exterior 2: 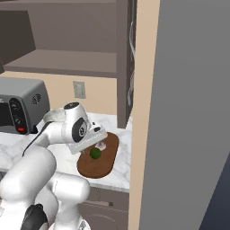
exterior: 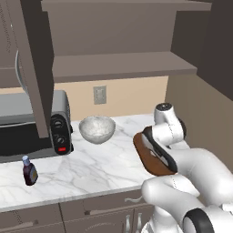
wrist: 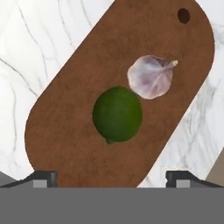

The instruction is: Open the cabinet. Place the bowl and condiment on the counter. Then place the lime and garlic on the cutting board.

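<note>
At mid-frame of the hand view, the lime [wrist: 117, 114] and garlic [wrist: 150, 77] lie touching on the cutting board [wrist: 65, 131] as the task wants, under the claw [wrist: 112, 179], fingers apart and empty.

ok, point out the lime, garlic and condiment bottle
lime [wrist: 117, 114], hand view, middle of the fruit
garlic [wrist: 150, 77], hand view, body of the bulb
condiment bottle [exterior: 30, 173], left base view, dark body
</note>
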Motion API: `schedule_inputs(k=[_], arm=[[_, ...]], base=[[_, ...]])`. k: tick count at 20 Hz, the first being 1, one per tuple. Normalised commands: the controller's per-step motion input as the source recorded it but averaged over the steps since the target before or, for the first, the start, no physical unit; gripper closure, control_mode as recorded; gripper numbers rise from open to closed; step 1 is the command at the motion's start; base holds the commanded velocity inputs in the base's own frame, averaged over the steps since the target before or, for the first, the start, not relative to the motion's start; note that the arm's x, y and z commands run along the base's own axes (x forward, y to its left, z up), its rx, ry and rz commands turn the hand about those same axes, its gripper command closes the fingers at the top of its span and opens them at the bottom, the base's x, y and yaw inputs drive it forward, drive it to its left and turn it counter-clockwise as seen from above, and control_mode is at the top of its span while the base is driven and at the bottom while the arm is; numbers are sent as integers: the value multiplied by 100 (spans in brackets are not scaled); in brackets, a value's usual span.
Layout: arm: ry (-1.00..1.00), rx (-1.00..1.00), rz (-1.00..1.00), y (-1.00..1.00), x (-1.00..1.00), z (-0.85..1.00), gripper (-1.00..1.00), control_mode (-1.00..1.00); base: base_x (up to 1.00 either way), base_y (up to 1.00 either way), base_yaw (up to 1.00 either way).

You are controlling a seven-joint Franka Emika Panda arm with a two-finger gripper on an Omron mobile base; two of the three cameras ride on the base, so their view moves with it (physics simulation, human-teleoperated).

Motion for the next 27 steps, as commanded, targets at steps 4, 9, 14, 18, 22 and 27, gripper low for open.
schedule_inputs(k=[4, 9, 14, 18, 22, 27], arm=[[-7, 0, 0, 7, 0, 65, -100, -100], [-21, 0, 0, 24, -2, 58, -100, -100], [-30, 0, 0, 23, -22, 49, -100, -100], [-29, 0, 2, 2, -26, 75, -100, -100], [-23, 1, 3, 0, -31, 75, -100, -100], [-22, 0, 6, 1, -42, 65, -100, -100]], base=[[0, 0, 0], [0, 0, 0], [0, 0, 0], [0, 0, 0], [0, 0, 0], [0, 0, 0]])
